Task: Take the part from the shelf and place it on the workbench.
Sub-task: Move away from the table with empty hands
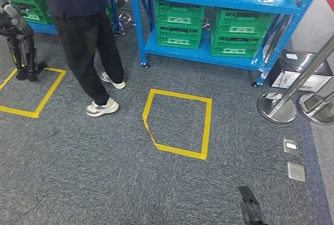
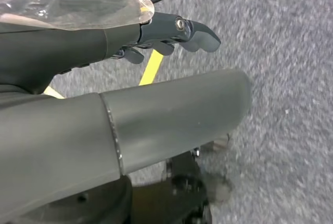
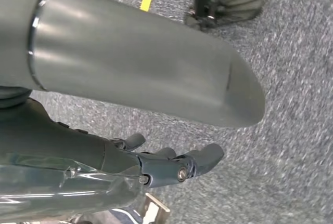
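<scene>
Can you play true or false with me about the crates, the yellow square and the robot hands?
1. The crates on the blue shelf are green. True.
2. The yellow tape square on the carpet has a box standing inside it. False: only grey carpet shows inside it.
3. A person in dark trousers and white shoes stands left of the shelf. True.
4. The left robot hand is holding a part. False: its fingers are stretched out with nothing in them, hanging over the carpet.
5. The right robot hand is empty. True.
</scene>
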`<state>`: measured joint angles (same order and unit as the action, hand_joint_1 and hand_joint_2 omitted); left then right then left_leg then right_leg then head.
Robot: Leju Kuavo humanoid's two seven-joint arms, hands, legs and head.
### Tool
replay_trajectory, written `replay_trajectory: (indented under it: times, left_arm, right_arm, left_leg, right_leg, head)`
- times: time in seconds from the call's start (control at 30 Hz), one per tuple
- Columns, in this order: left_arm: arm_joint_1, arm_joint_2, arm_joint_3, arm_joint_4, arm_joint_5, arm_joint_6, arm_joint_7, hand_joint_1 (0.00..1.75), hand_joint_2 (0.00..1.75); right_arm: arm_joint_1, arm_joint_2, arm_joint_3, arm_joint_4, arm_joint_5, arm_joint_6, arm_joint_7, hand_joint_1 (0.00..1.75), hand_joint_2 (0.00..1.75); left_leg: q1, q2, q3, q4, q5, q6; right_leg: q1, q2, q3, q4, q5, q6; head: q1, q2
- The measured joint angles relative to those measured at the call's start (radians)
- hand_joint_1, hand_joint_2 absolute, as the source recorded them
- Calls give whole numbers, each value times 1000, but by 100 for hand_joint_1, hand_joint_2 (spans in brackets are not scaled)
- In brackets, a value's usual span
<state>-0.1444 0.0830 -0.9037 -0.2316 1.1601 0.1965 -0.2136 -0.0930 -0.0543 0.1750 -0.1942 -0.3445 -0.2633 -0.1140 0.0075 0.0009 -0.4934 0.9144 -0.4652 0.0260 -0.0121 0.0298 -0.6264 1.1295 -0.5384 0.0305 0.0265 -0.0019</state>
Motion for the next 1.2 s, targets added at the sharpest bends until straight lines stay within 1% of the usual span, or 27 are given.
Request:
replay_trajectory:
  times: [0.03,0.07,0.1,0.13,0.2,0.27,0.3,0.37,0.4,0.47,0.53,0.57,0.6,0.63,0.67,0.73,0.8,0.87,0.93,0.97,1.0,1.03,1.07,1.1,1.13,1.17,1.2]
  left_arm:
    - [1,1,0,0,0,0,0,0,0]
    - [2,2,0,0,0,0,0,0,0]
    - [3,2,0,0,0,0,0,0,0]
    - [3,1,0,0,0,-1,0,0,0]
    - [2,0,0,0,1,-1,0,0,0]
    - [2,0,0,0,3,-2,0,0,0]
    - [1,1,0,0,3,-2,0,0,0]
    - [0,2,0,0,3,-2,-1,0,0]
    - [-1,2,0,0,3,-2,-2,0,0]
    - [-2,2,0,0,3,-1,-3,0,0]
    - [-1,2,0,0,3,-1,-3,0,0]
    - [0,1,0,0,3,-1,-3,0,0]
    - [1,1,0,0,3,0,-3,0,0]
    - [2,1,0,0,3,0,-3,0,0]
    - [2,2,0,0,3,0,-3,0,0]
    - [1,4,0,0,3,0,-3,0,0]
    - [-1,6,0,0,2,0,-3,0,0]
    - [-4,5,0,0,2,0,-3,0,0]
    - [-6,2,0,0,1,0,-3,0,0]
    - [-6,1,0,0,1,0,-3,0,0]
    - [-5,1,0,0,0,1,-3,0,0]
    - [-5,2,0,0,0,1,-3,0,0]
    - [-4,2,0,0,0,2,-3,0,0]
    - [-4,2,0,0,0,2,-3,0,0]
    - [-4,2,0,0,0,2,-3,0,0]
    - [-4,1,0,0,0,2,-3,0,0]
    - [-5,0,0,0,0,2,-3,0,0]
  right_arm:
    - [-1,0,1,0,0,0,0,0,0]
    - [-1,0,2,0,0,0,0,0,0]
    - [0,0,3,0,0,-1,0,0,0]
    - [0,0,4,0,0,-1,1,0,0]
    - [-1,-1,6,0,0,-4,1,0,0]
    - [-5,-2,7,0,-1,-6,1,0,0]
    - [-6,-2,8,0,-2,-7,1,0,0]
    - [-4,-2,9,0,-2,-8,2,0,0]
    - [-3,-2,10,0,-3,-8,2,0,0]
    - [-5,-2,10,0,-4,-9,2,0,0]
    - [-8,-2,11,0,-11,-9,0,0,0]
    - [-9,-2,11,0,-15,-9,0,0,0]
    - [-8,-2,11,0,-18,-9,-1,0,0]
    - [-7,-2,10,0,-20,-9,-2,0,0]
    - [-6,-2,10,0,-20,-9,-2,0,0]
    - [-7,-1,10,0,-21,-9,-3,0,0]
    - [-8,-2,10,0,-21,-9,-4,0,0]
    - [-5,-2,10,0,-21,-10,-4,0,0]
    - [-2,-2,11,0,-21,-10,-5,0,0]
    - [-1,-2,11,0,-21,-11,-5,0,0]
    - [-2,-2,11,0,-21,-11,-6,0,0]
    - [-3,-2,10,0,-21,-11,-7,0,0]
    - [-3,-2,10,1,-22,-11,-8,0,0]
    - [-2,-2,11,1,-23,-11,-9,0,0]
    - [-1,-2,11,1,-26,-11,-9,0,0]
    - [-1,-2,11,1,-28,-11,-9,0,0]
    - [-2,-2,11,1,-31,-11,-9,0,0]
  left_leg:
    - [-1,11,0,0,0,1]
    - [-1,20,0,1,-1,1]
    - [-1,30,0,1,-1,1]
    - [-1,38,1,2,-3,0]
    - [-2,53,4,6,-7,-7]
    - [-7,66,4,14,-13,-17]
    - [-10,73,3,16,-15,-21]
    - [-10,83,3,17,-17,-30]
    - [-8,75,0,26,-25,-35]
    - [-4,41,-31,98,-74,-46]
    - [-2,15,-97,240,-143,-50]
    - [-2,11,-126,299,-162,-51]
    - [-2,9,-140,325,-161,-50]
    - [-2,7,-135,309,-141,-47]
    - [-2,2,-112,256,-106,-43]
    - [-2,-32,-47,111,-37,-32]
    - [-3,-57,-13,30,-11,-23]
    - [-4,-46,-10,20,-10,-15]
    - [-1,-28,-6,9,-4,-4]
    - [1,-17,-3,4,-1,2]
    - [0,-7,-2,2,0,5]
    - [-1,3,-2,1,0,8]
    - [-2,13,-2,2,0,8]
    - [-2,22,-2,2,-1,8]
    - [-2,31,-1,3,-2,8]
    - [-1,39,1,4,-4,5]
    - [-1,47,3,6,-7,2]
  right_leg:
    - [-1,-11,-31,73,-33,4]
    - [-2,-16,-52,124,-50,7]
    - [-4,-19,-55,139,-47,9]
    - [-6,-23,-37,110,-25,11]
    - [-7,-50,40,-35,40,10]
    - [-2,-75,93,-143,71,2]
    - [0,-78,97,-159,70,-3]
    - [1,-61,94,-162,74,-17]
    - [0,-53,92,-163,76,-23]
    - [-4,-39,89,-166,82,-33]
    - [-4,-24,84,-166,85,-39]
    - [-3,-15,83,-166,86,-41]
    - [-3,-5,82,-166,87,-41]
    - [-3,6,82,-166,87,-41]
    - [-3,17,83,-166,88,-41]
    - [-3,37,82,-164,90,-37]
    - [-2,53,77,-164,93,-27]
    - [-2,68,73,-166,97,-15]
    - [-1,45,62,-142,79,-5]
    - [0,24,44,-102,54,-2]
    - [-1,1,18,-40,19,0]
    - [-1,-11,-14,32,-17,3]
    - [-3,-15,-41,95,-41,6]
    - [-4,-17,-55,128,-48,9]
    - [-7,-20,-49,122,-35,11]
    - [-9,-25,-23,74,-5,13]
    - [-10,-38,16,2,31,12]
  head:
    - [5,0]
    - [9,0]
    - [11,0]
    - [14,0]
    - [20,0]
    - [26,0]
    - [24,0]
    - [14,0]
    - [10,0]
    - [1,0]
    - [-9,0]
    - [-11,0]
    - [-12,0]
    - [-12,0]
    - [-13,0]
    - [-17,0]
    - [-17,0]
    - [-16,0]
    - [-11,0]
    - [-6,0]
    - [-1,0]
    - [5,0]
    - [8,0]
    - [11,0]
    - [13,0]
    - [16,0]
    - [19,0]
